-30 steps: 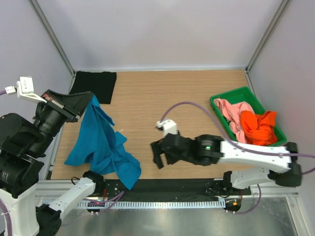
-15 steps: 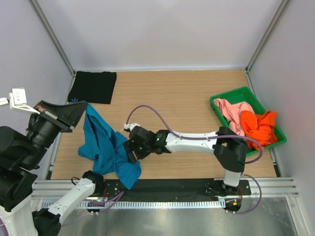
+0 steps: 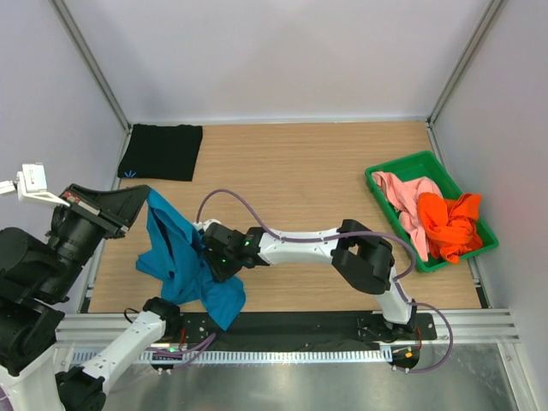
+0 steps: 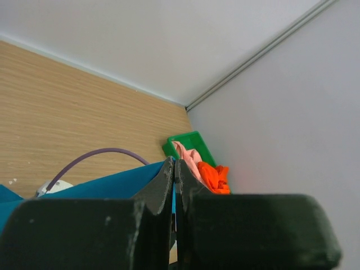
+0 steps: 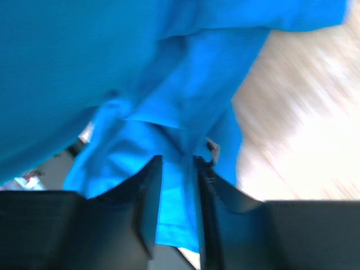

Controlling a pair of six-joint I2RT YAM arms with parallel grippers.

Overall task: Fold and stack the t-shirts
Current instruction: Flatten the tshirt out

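Green tray holds pink shirt and orange shirt; left claw and right claw clamp teal shirt.

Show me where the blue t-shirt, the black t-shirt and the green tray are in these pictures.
blue t-shirt [image 3: 175,248]: top view, its bunched middle.
black t-shirt [image 3: 161,152]: top view, its flat centre.
green tray [image 3: 398,163]: top view, its far rim.

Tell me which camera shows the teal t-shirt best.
Top external: it shows the whole teal t-shirt hanging from the left gripper down onto the table, with the right gripper at its lower folds. Left wrist catches only a strip at its shut fingers; right wrist, blurred close-up folds.
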